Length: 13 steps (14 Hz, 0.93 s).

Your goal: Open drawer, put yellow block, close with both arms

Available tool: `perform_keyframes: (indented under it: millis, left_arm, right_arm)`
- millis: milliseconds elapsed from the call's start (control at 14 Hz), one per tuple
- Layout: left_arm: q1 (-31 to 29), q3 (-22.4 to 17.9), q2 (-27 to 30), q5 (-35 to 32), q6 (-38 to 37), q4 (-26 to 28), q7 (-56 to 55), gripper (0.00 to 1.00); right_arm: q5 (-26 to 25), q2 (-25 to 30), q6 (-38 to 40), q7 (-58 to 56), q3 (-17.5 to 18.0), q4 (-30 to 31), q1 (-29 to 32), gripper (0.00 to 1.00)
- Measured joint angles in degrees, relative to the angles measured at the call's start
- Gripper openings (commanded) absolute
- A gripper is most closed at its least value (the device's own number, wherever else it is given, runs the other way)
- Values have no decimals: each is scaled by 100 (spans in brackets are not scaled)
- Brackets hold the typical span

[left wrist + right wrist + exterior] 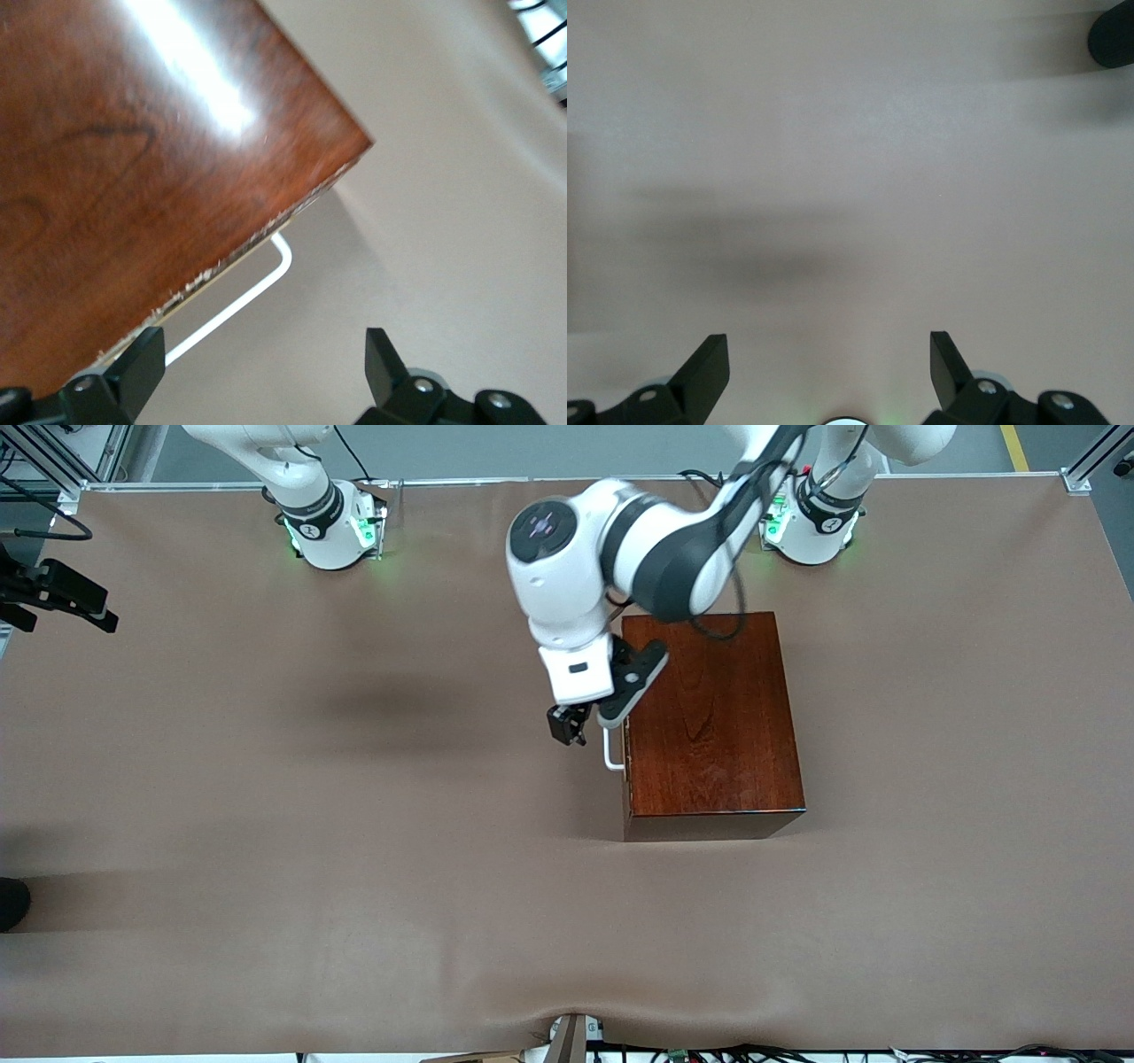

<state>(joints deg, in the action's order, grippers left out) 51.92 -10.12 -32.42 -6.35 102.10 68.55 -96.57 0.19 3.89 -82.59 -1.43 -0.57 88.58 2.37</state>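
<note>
White drawer handle (pixel 244 297) below left gripper (pixel 266 367) spread fingers; right gripper (pixel 830 372) spread, over bare table.

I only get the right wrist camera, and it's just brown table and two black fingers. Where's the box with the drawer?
Observer: The wooden box sits toward the left arm's end of the table.
Operator: Is the drawer open?
Observer: It looks shut. The drawer's white handle lies close against the box front.
Operator: Is somebody grabbing it?
Observer: Not yet. The left gripper is open well above the handle, without closing on it. Your right gripper waits open over bare table.
Operator: Where's the yellow block?
Observer: None of the cameras shows it.
</note>
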Motion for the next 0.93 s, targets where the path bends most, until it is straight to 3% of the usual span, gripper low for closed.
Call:
perform_keyframes:
  millis: [428, 927]
  left_arm:
    - [-1095, -18, 689, 395, -185, 26, 1825, 100]
    - [-2096, -22, 1442, 521, -1580, 77, 4017, 100]
  right_arm:
    - [0, 0, 139, 0, 10, -6, 0, 100]
    - [0, 0, 153, 0, 19, -11, -1, 100]
